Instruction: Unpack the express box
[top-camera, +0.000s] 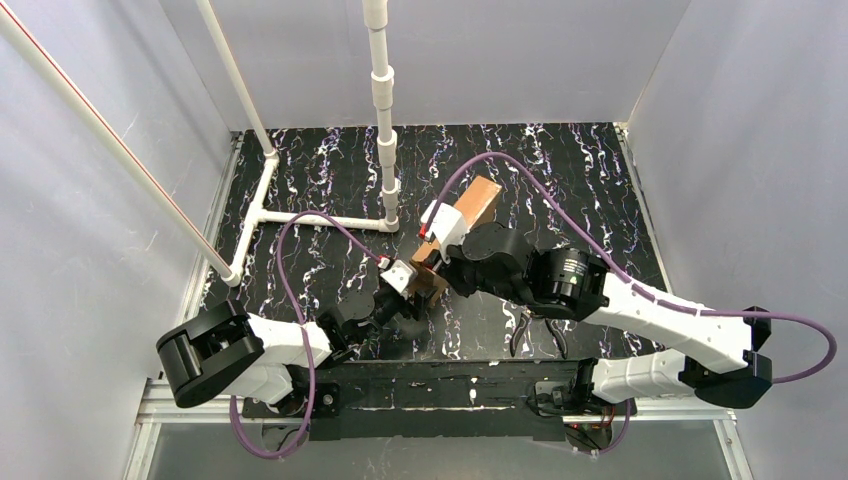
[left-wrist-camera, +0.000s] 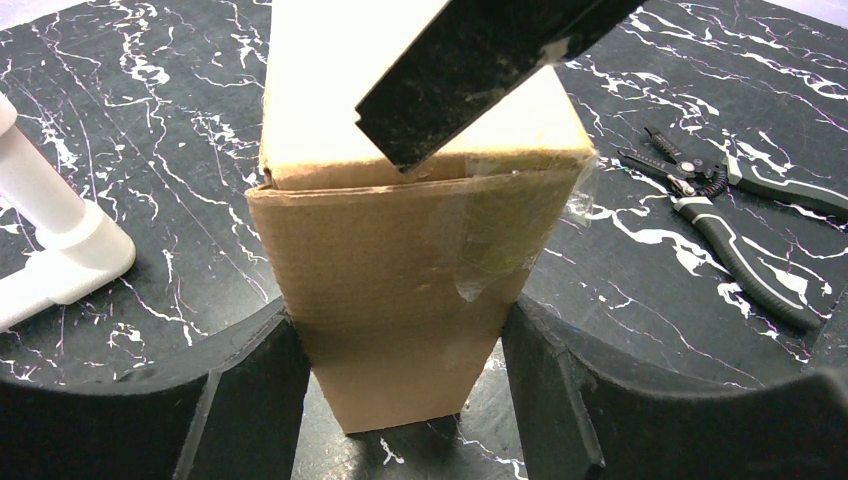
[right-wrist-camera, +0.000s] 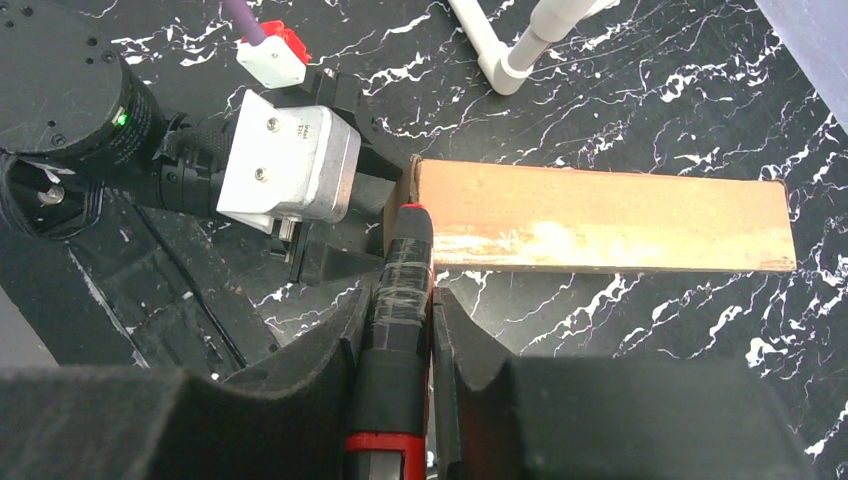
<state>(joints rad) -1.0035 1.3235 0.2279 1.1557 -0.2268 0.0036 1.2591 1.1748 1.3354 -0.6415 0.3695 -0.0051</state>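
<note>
The express box (top-camera: 470, 215) is a long brown cardboard mailer lying diagonally on the black marbled table. My left gripper (top-camera: 408, 292) is shut on its near end; in the left wrist view the fingers (left-wrist-camera: 265, 390) flank the taped end flap of the box (left-wrist-camera: 400, 290). My right gripper (top-camera: 437, 262) is shut on a black and red cutter-like tool (right-wrist-camera: 402, 290). The tool's tip rests on the near end of the box (right-wrist-camera: 600, 215). In the left wrist view the tool's black blade (left-wrist-camera: 470, 70) touches the top seam above the flap.
Black-handled pliers (top-camera: 535, 330) lie on the table right of the box, also in the left wrist view (left-wrist-camera: 740, 235). A white PVC pipe frame (top-camera: 385, 150) stands at the back left, with its foot near the box (left-wrist-camera: 60, 250). Grey walls enclose the table.
</note>
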